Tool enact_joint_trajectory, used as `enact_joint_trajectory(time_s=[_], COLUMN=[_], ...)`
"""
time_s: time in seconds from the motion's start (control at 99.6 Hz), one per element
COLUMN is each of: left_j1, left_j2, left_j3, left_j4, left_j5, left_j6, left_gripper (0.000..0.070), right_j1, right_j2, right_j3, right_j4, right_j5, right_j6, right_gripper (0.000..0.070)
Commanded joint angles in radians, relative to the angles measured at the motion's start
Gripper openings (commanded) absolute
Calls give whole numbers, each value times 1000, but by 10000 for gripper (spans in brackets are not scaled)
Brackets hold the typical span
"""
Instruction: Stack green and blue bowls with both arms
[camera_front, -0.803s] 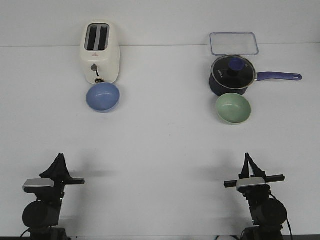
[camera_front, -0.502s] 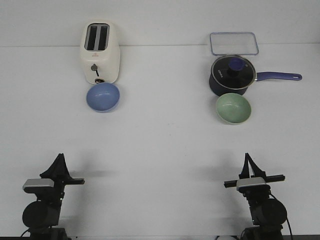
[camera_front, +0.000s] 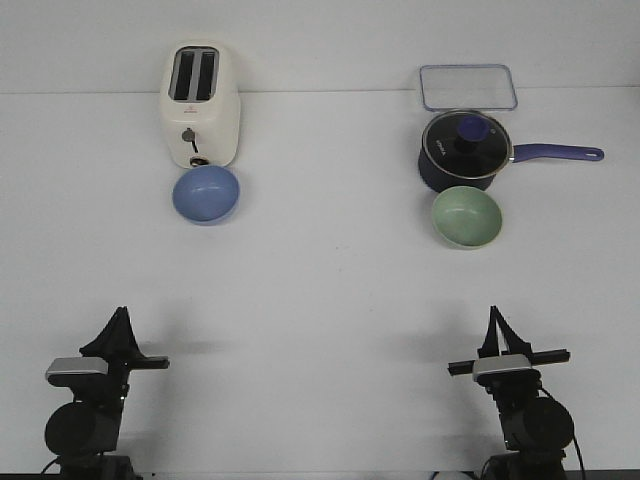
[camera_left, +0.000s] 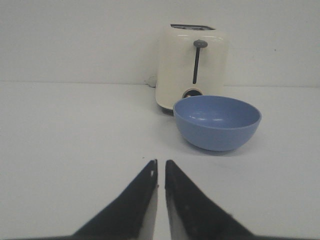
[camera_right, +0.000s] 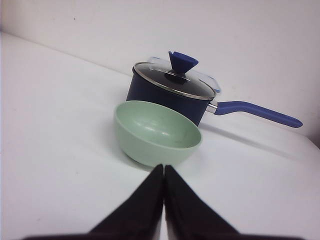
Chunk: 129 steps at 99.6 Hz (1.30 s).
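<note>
The blue bowl (camera_front: 206, 194) stands at the far left just in front of the toaster; it also shows in the left wrist view (camera_left: 217, 121). The green bowl (camera_front: 466, 217) stands at the far right in front of the saucepan; it also shows in the right wrist view (camera_right: 157, 131). My left gripper (camera_front: 121, 315) rests near the front left, far short of the blue bowl, shut and empty, its tips (camera_left: 160, 162) a thin slit apart. My right gripper (camera_front: 493, 314) rests near the front right, shut and empty (camera_right: 164, 167), far short of the green bowl.
A cream toaster (camera_front: 200, 105) stands behind the blue bowl. A dark navy saucepan (camera_front: 462, 150) with a glass lid and a long handle pointing right stands behind the green bowl. A clear lidded container (camera_front: 467, 86) lies at the back right.
</note>
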Motion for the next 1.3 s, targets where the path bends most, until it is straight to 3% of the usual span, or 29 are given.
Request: enact_joint_trajectory(time_s=[0.0, 0.08, 0.231, 0.331, 0.603, 0.833, 0.904, 1.054, 1.105, 1.165, 1.285], left_j1=[1, 1, 1, 1, 1, 1, 1, 1, 1, 1, 1], left_j2=[-2, -2, -2, -2, -2, -2, -2, -2, -2, -2, -2], left_j3=[-19, -19, -19, -19, -19, -19, -19, -19, -19, -19, -19], left_j4=[11, 11, 11, 11, 11, 11, 11, 11, 11, 11, 11], left_j5=[0, 0, 0, 0, 0, 0, 0, 0, 0, 0, 0], left_j6=[5, 5, 5, 5, 5, 5, 5, 5, 5, 5, 5], left_gripper=[15, 15, 15, 15, 15, 15, 15, 15, 15, 15, 15], right_j1=[0, 1, 1, 0, 0, -24, -42, -89, -104, -125, -167], right_j2=[0, 0, 0, 0, 133, 509, 640, 920, 996, 1093, 1275], right_j3=[-2, -2, -2, 5, 196, 489, 582, 766, 811, 867, 966], right_j4=[14, 15, 36, 50, -104, -267, -315, -376, -379, -379, -371], right_j5=[-8, -9, 3, 58, 100, 99, 76, 4, -13, -38, -60], right_j6=[1, 72, 343, 514, 632, 612, 583, 564, 555, 549, 533], right_gripper=[0, 0, 0, 0, 0, 4, 90, 419, 486, 525, 527])
